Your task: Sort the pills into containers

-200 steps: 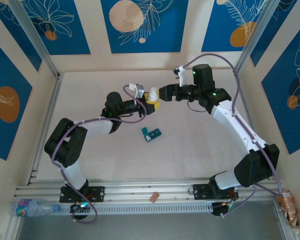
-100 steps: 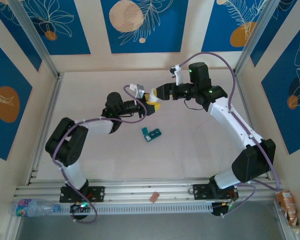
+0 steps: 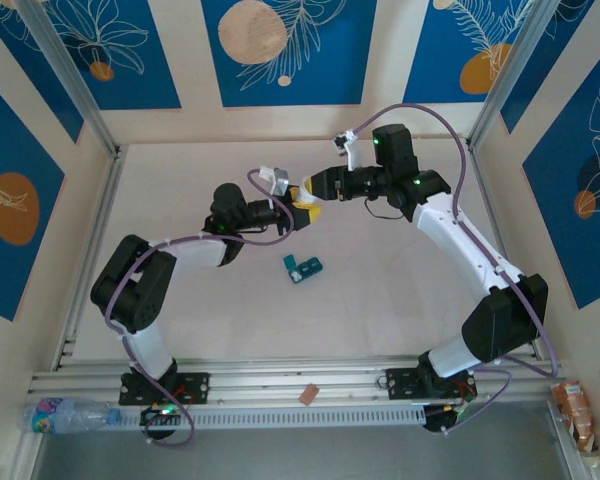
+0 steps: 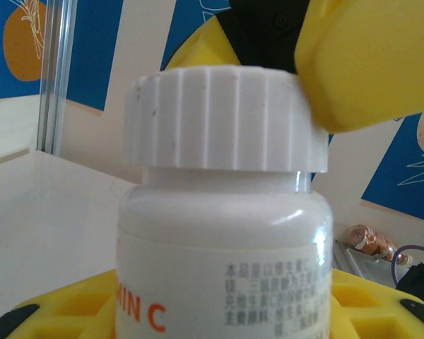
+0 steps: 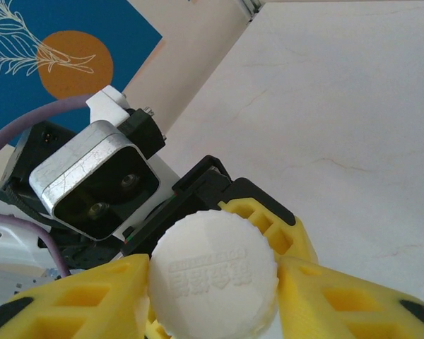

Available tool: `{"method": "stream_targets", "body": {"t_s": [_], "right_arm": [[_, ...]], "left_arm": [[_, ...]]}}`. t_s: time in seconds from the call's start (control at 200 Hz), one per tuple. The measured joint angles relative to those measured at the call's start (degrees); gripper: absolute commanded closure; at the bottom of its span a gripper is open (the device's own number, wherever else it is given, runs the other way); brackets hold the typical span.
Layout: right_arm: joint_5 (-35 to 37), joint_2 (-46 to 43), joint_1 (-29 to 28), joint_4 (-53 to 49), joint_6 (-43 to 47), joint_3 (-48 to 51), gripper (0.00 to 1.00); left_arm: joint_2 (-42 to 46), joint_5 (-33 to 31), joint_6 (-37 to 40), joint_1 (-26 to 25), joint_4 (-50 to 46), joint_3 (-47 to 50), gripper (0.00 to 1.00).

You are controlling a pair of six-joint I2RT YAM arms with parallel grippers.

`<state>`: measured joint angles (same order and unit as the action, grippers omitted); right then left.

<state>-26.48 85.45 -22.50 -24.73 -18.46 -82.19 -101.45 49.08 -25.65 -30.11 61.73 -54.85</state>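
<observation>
The teal pill organiser (image 3: pixel 305 267) lies on the counter (image 3: pixel 400 290) between the two arms, nearer the end effectors than the bases and apart from both. What its compartments hold is too small to tell. Farther back, the left end effector (image 3: pixel 302 207) is clamped on the body of a white bottle (image 4: pixel 219 268). Its ribbed cap (image 5: pixel 213 281) is on, hiding the contents. The right end effector (image 5: pixel 212 293) has its yellow fingers (image 5: pixel 78 296) pressed against either side of that cap.
</observation>
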Motion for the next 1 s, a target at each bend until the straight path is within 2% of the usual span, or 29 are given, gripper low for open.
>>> {"method": "stream_targets", "body": {"t_s": [0.145, 0.235, 0.485, 0.59, 0.67, 0.78, 0.87, 1.0], "right_arm": [[1.3, 0.0, -0.5, 0.2, -1.0, 0.0, 0.63], [4.7, -0.1, -1.7, 0.7, -2.7, 0.2, 0.66], [25.5, -2.3, -9.5, 2.9, -13.4, 3.3, 0.65], [31.1, -2.3, -11.5, 2.9, -15.9, 3.3, 0.64], [32.9, -2.3, -12.0, 2.7, -16.8, 3.1, 0.58], [31.7, -2.3, -11.5, 1.1, -17.3, 2.8, 0.38], [28.1, -2.4, -10.2, -0.8, -15.9, 2.8, 0.27], [22.0, -4.8, -6.4, -2.4, -13.7, 2.8, 0.21]], "left_arm": [[0.0, 0.0, 0.0, 0.0, -0.3, 0.0, 1.0], [0.0, -0.4, 0.1, 0.1, -1.1, 0.0, 1.0], [0.0, -2.9, 2.7, 0.3, -3.5, 1.3, 1.0], [0.1, -3.8, 3.7, 0.4, -4.4, 1.4, 1.0], [0.2, -4.2, 4.2, 0.4, -4.6, 1.4, 1.0], [0.4, -4.6, 4.8, 0.2, -5.2, 1.4, 1.0], [0.8, -5.0, 4.8, 0.1, -5.2, 1.4, 1.0], [1.2, -5.2, 4.9, 0.1, -5.2, 1.3, 1.0]]}}
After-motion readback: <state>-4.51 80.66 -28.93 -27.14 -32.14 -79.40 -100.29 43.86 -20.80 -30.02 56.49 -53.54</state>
